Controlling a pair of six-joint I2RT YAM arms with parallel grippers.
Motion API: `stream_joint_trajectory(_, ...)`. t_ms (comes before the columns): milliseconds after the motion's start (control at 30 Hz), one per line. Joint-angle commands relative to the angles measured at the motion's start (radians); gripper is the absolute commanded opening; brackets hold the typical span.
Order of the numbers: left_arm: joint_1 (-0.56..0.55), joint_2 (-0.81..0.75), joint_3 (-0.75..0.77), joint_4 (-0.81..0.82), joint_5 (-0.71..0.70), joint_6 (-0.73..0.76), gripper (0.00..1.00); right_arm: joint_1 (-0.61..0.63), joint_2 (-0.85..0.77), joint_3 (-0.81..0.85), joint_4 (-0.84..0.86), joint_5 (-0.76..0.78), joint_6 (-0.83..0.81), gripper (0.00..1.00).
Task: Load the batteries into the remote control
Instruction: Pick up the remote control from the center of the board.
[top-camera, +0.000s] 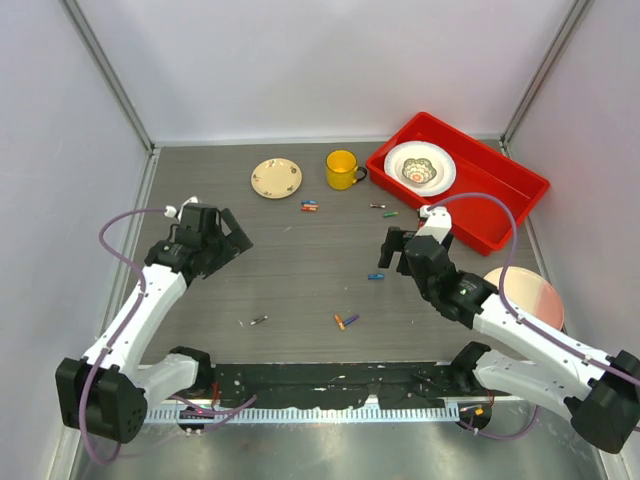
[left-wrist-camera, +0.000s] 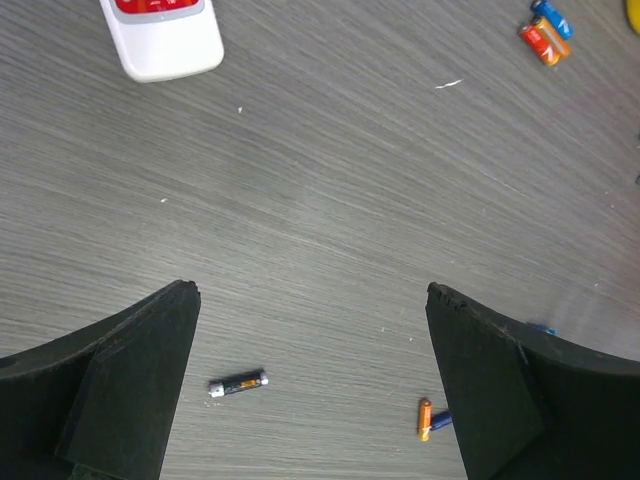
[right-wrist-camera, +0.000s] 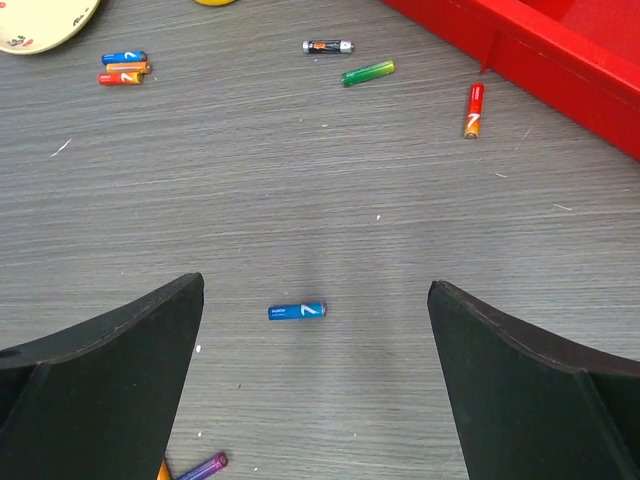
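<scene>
Batteries (right-wrist-camera: 297, 311) lie scattered loose on the table (left-wrist-camera: 330, 200), one blue cell at mid-frame in my right wrist view. The remote control (left-wrist-camera: 160, 35) sits at the upper left of my left wrist view. My left hand (left-wrist-camera: 312, 291) and right hand (right-wrist-camera: 315, 284) both gape wide, empty. I judge no loading has begun.

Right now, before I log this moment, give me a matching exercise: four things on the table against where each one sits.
Things
1. yellow mug
2. white bowl
3. lone blue battery
4. remote control

Places
A. inside the red tray
B. in the gap between the open right fingers, in the right wrist view
C. cut off by the top edge of the left wrist view
D. just right of the floral saucer in the top view

Pairs: 1-D, 2-A, 3-B, 4-C
</scene>
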Motion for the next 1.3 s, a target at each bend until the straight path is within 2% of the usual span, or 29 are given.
stream_joint_trajectory(0,0.000,-0.027,-0.053,0.091,0.016,0.023,1.00,-0.001,-0.032,0.024,0.028,-0.017,-0.001,1.00)
stream_joint_trajectory(233,-0.002,0.114,0.004,0.128,-0.081,0.059,1.00,0.000,0.023,0.023,0.043,-0.077,0.019,1.00)
stream_joint_trajectory(333,0.000,0.183,0.045,0.170,-0.186,0.059,1.00,-0.001,0.067,0.053,0.016,-0.118,0.016,1.00)
stream_joint_trajectory(433,0.012,0.328,0.169,0.082,-0.344,0.057,1.00,-0.001,0.097,0.079,-0.020,-0.137,0.015,1.00)
stream_joint_trajectory(500,0.061,0.410,0.244,-0.002,-0.380,0.010,1.00,0.000,0.101,0.088,-0.042,-0.146,0.016,0.99)
stream_joint_trajectory(633,0.147,0.508,0.219,0.074,-0.271,-0.015,1.00,0.000,0.080,0.071,-0.043,-0.167,0.025,0.99)
stream_joint_trajectory(1000,0.213,0.695,0.292,0.179,-0.205,0.065,1.00,0.002,0.063,0.042,-0.043,-0.177,0.019,0.99)
stream_joint_trajectory(1233,0.239,0.711,0.268,0.223,-0.174,0.071,0.98,0.002,0.095,0.048,-0.027,-0.181,0.018,0.99)
stream_joint_trajectory(1267,0.271,0.712,0.269,0.231,-0.171,0.071,0.98,0.000,0.097,0.048,-0.024,-0.181,0.018,0.99)
